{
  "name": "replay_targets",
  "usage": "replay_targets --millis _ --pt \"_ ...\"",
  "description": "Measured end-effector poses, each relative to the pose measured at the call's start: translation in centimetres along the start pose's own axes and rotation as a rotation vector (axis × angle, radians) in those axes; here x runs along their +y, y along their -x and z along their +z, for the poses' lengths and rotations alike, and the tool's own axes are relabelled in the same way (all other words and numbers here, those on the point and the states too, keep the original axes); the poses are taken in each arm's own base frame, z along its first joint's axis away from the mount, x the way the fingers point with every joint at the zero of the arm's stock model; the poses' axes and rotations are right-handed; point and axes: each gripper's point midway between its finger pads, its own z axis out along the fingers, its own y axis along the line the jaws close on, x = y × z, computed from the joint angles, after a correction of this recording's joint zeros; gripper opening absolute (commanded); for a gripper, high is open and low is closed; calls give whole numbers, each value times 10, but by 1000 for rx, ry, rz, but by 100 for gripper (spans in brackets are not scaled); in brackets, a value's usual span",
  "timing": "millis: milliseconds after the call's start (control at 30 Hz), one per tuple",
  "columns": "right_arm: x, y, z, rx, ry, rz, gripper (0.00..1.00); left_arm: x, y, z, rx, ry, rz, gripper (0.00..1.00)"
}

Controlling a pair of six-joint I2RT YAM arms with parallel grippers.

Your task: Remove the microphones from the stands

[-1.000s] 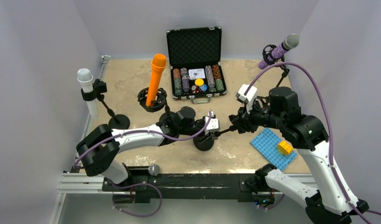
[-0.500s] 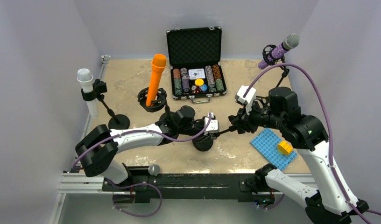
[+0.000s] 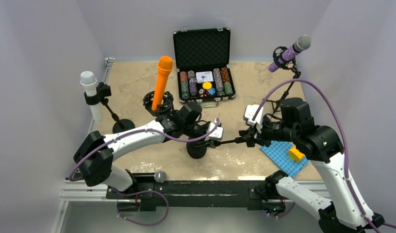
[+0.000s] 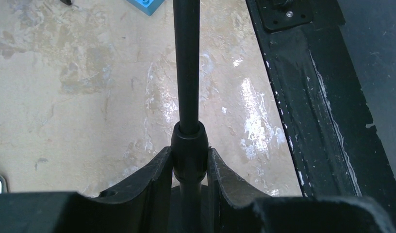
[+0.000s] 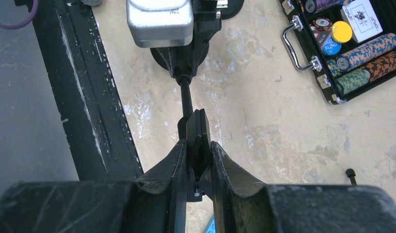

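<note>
A black microphone stand (image 3: 227,141) is held tilted low over the table, its round base (image 3: 197,149) on the left. My left gripper (image 3: 213,137) is shut on the pole's collar (image 4: 189,155) near the base. My right gripper (image 3: 245,140) is shut on the flat black clip (image 5: 198,133) at the pole's other end. No microphone shows in that clip. A grey-headed microphone (image 3: 159,175) lies on the black front rail (image 3: 196,187). An orange microphone (image 3: 162,80), a white one (image 3: 90,92) and a purple one (image 3: 289,52) sit in other stands.
An open poker-chip case (image 3: 203,65) stands at the back centre and shows in the right wrist view (image 5: 351,43). A blue baseplate (image 3: 278,155) with a yellow brick (image 3: 296,154) lies under my right arm. Walls close in on both sides.
Both grippers moved the stand left and toward the front. The base slid left, and my right arm came down and nearer with the clip end.
</note>
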Motion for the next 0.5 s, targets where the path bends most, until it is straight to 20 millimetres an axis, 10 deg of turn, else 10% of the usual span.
replay_targets --millis 500 --pt "-22 -12 26 117 -30 605 0 24 -13 0 -2 284 111 3"
